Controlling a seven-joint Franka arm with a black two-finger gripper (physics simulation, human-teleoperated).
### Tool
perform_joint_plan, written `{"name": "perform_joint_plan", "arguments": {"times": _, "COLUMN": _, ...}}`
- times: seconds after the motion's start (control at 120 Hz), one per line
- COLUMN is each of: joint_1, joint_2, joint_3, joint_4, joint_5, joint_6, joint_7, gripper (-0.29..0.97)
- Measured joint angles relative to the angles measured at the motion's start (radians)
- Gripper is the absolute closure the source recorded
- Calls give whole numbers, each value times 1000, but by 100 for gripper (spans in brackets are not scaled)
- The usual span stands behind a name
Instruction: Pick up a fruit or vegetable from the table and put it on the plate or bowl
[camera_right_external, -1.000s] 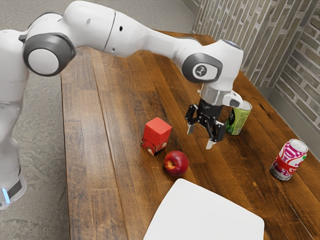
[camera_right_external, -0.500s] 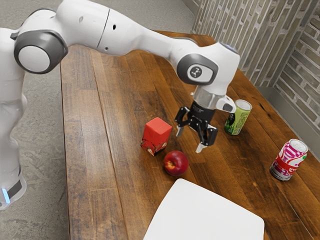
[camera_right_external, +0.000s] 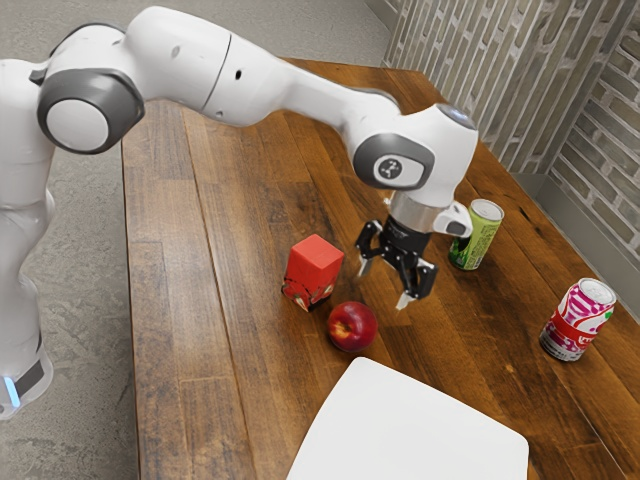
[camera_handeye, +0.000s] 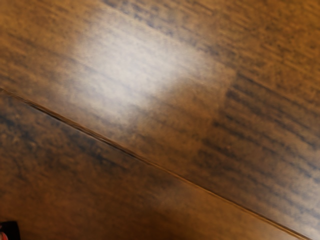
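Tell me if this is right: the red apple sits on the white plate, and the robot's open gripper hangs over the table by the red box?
Not quite. The apple is not on the white plate; it sits on the wooden table near the plate's corner, as the exterior view shows. The gripper is indeed open, over the table by the red box.

1. The apple (camera_right_external: 352, 325) is glossy red.
2. The carton (camera_right_external: 312, 270) is red.
3. The green can (camera_right_external: 476, 235) has dark markings; the pink-and-white can (camera_right_external: 578, 320) is swirled.
4. The plate (camera_right_external: 410, 430) is plain white.
5. The table (camera_right_external: 220, 300) is brown with dark grain streaks.
6. The arm (camera_right_external: 280, 85) is white with grey joints; the gripper (camera_right_external: 382, 288) is black.
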Motion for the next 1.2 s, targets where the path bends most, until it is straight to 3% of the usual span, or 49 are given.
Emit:
{"name": "perform_joint_plan", "arguments": {"times": 0.167, "joint_1": -31, "joint_2": -15, "joint_3": 11, "joint_4": 14, "joint_5": 77, "joint_6": 58, "joint_7": 8, "gripper": 0}}
{"name": "perform_joint_plan", "arguments": {"times": 0.275, "joint_1": -218, "joint_2": -29, "joint_3": 173, "joint_4": 11, "joint_5": 95, "joint_6": 77, "joint_7": 6, "gripper": 0}}
{"name": "perform_joint_plan", "arguments": {"times": 0.342, "joint_1": -283, "joint_2": -38, "joint_3": 224, "joint_4": 8, "joint_5": 97, "joint_6": 78, "joint_7": 1, "gripper": 0}}
{"name": "perform_joint_plan", "arguments": {"times": 0.65, "joint_1": -408, "joint_2": -46, "joint_3": 361, "joint_4": -40, "joint_5": 71, "joint_6": 70, "joint_7": -20, "gripper": 0}}
{"name": "perform_joint_plan", "arguments": {"times": 1.2, "joint_1": -408, "joint_2": -55, "joint_3": 384, "joint_4": -31, "joint_5": -148, "joint_6": 77, "joint_7": -53, "gripper": 0}}
